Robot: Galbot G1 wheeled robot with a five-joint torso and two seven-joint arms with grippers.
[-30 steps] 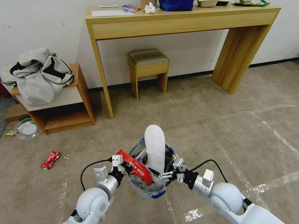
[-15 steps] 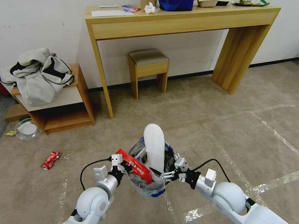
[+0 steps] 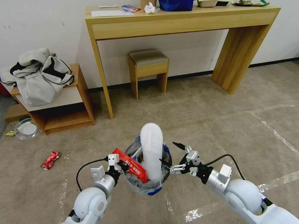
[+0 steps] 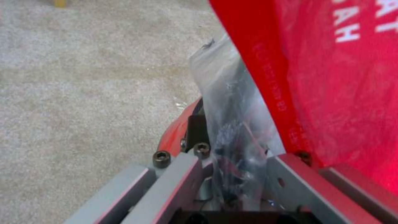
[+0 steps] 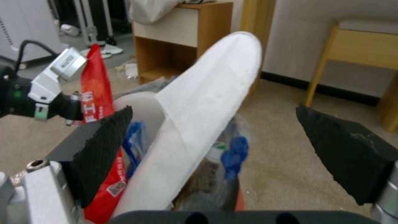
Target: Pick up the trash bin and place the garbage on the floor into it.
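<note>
Head view: right gripper [image 3: 174, 157] hangs spread and empty beside the trash bin [image 3: 149, 186], which the left gripper [image 3: 120, 165] pinches by its rim, slipper [image 3: 151, 149] sticking out. I'd guess the crushed red can [image 3: 50, 160] on the floor [image 3: 218, 124] comes next, needing a reach leftward.

The trash bin [image 3: 146, 183] is held up by the left gripper at near centre, a slipper [image 3: 151, 149] standing in it with a wrapper [image 3: 130, 165] to its left. The left gripper [image 3: 120, 166] is at the bin's left rim, the right gripper [image 3: 174, 157] just right of it. A crushed can [image 3: 50, 160] lies far left
</note>
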